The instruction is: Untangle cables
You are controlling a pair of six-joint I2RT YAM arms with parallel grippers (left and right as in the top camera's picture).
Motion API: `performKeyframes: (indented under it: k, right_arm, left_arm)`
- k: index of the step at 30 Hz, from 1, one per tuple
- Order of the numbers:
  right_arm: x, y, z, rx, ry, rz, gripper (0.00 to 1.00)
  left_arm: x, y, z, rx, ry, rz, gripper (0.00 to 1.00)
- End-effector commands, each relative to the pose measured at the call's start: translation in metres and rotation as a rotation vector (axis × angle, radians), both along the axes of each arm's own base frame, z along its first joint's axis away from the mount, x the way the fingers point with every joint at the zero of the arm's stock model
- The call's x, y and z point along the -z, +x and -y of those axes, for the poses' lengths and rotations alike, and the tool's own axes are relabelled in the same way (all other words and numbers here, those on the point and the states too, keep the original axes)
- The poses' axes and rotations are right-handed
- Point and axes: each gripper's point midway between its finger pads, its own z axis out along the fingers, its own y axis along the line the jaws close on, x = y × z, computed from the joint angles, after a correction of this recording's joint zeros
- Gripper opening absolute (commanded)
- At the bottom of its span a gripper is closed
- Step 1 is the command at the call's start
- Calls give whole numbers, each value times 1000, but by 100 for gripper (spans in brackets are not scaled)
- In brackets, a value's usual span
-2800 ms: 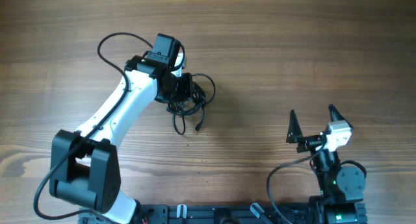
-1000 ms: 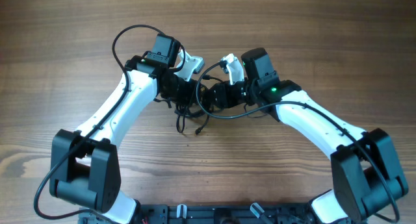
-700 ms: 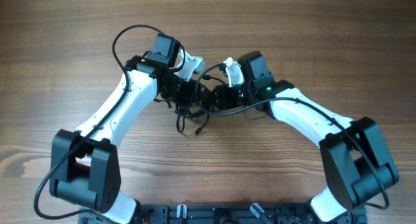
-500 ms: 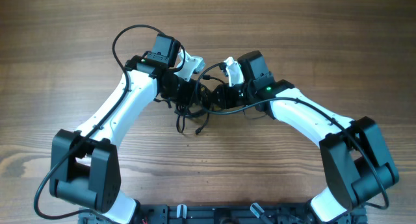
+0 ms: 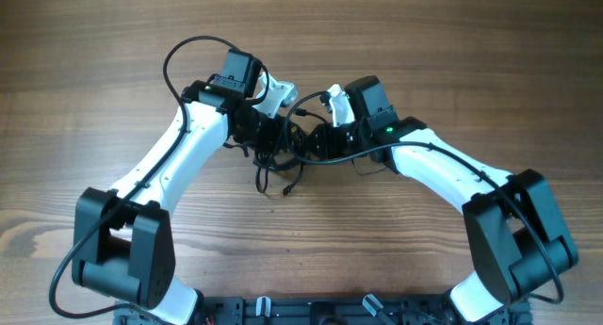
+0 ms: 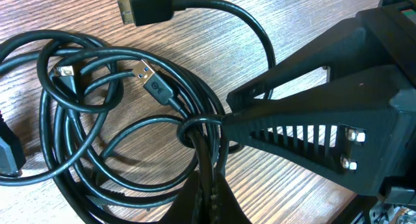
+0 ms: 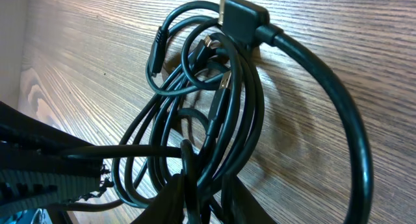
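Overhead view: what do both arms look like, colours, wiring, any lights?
Left arm and right arm: white shells, black joints, blocky black bases. A thick black wire loops along each. A green light glows near the right wrist. Fingers are black slotted wedges.

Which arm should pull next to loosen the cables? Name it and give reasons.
Right. The right gripper is closing on strands of the cables, probably with room on the table on its side to pull toward. The left gripper clamps the same cables and can anchor.

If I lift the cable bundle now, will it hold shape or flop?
Likely floppy: the cables lie in loose loops. Probably light: thin cords. One loop cinches several strands, so they may lift as one clump; plugs could snag.
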Motion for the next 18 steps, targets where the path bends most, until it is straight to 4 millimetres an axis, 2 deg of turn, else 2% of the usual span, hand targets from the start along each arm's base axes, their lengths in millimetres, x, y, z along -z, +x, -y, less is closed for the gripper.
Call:
performKeyframes:
  k: [1, 10, 11, 14, 18]
  right_arm:
    - [12, -7, -1, -7, -4, -40, 22]
    - [19, -16, -4, -3, -14, -64, 22]
    - [19, -16, -4, -3, -13, -64, 21]
    - [18, -15, -4, 1, -9, -61, 4]
    - [16, -5, 4, 57, 17, -87, 4]
  left_arm:
    - [-3, 2, 3, 15, -28, 3, 4]
    - [-3, 2, 3, 15, -28, 3, 4]
    - [-3, 2, 3, 15, -28, 3, 4]
    - [-3, 2, 3, 15, -28, 3, 4]
    - [-3, 2, 3, 15, -29, 5, 4]
